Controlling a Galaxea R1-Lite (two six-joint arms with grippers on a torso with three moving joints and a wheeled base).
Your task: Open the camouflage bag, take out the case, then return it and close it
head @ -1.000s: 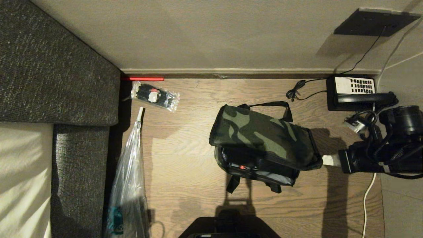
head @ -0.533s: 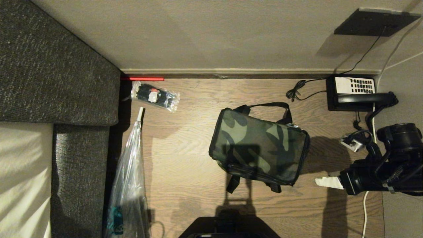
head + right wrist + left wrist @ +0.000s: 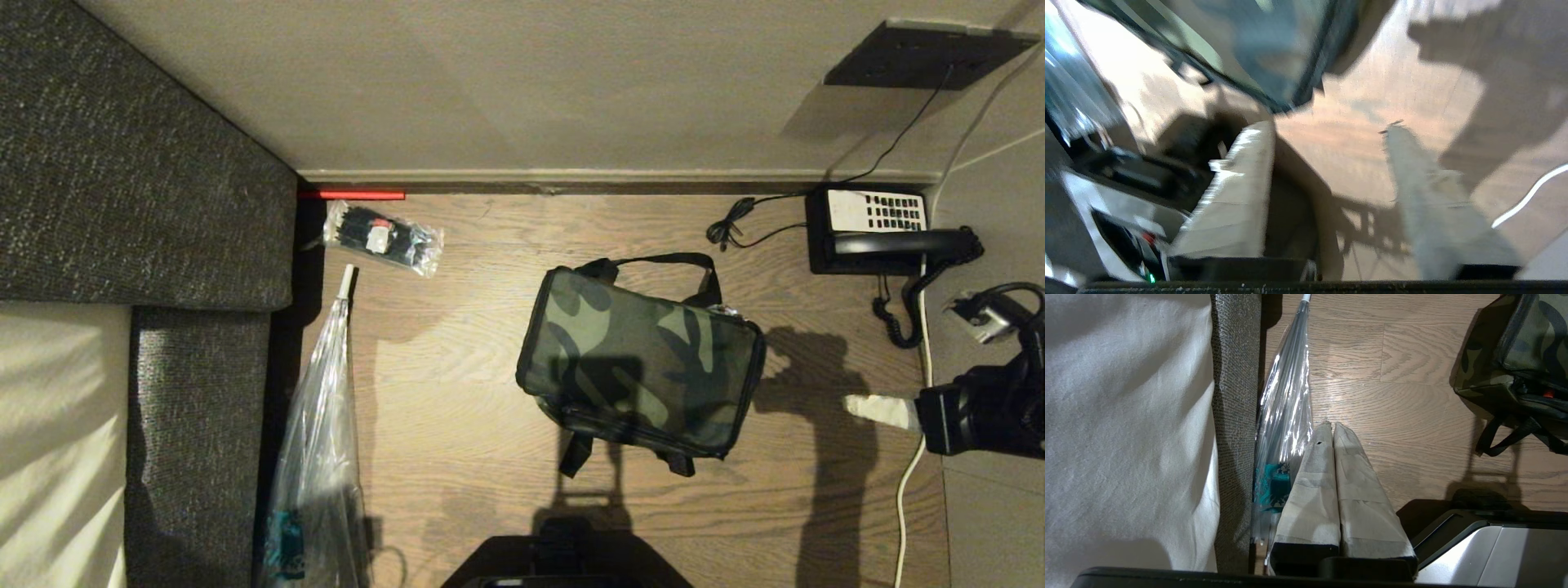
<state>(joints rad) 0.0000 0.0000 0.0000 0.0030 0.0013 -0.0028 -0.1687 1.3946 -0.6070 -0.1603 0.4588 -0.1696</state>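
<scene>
The camouflage bag [image 3: 641, 359] sits on the wooden surface with its green-and-black lid lying flat; its black handle lies at the far side. In the left wrist view a corner of the bag [image 3: 1515, 355] shows a speck of red at the front seam. The case is out of view. My right gripper [image 3: 853, 403] hangs to the right of the bag, apart from it; its taped fingers stand open around nothing [image 3: 1327, 126]. My left gripper [image 3: 1331, 425] is shut and empty, parked high beside the plastic-wrapped umbrella.
A black desk telephone [image 3: 878, 229] with coiled cord sits at the back right, and a white cable [image 3: 906, 498] runs below it. A clear packet of black ties [image 3: 384, 237] and a wrapped umbrella [image 3: 318, 441] lie at the left by grey upholstery [image 3: 147, 204].
The bag's lid, held up at its right corner a second ago, has dropped flat. My right gripper let go, opened and drew back to the right. The left arm stayed still.
</scene>
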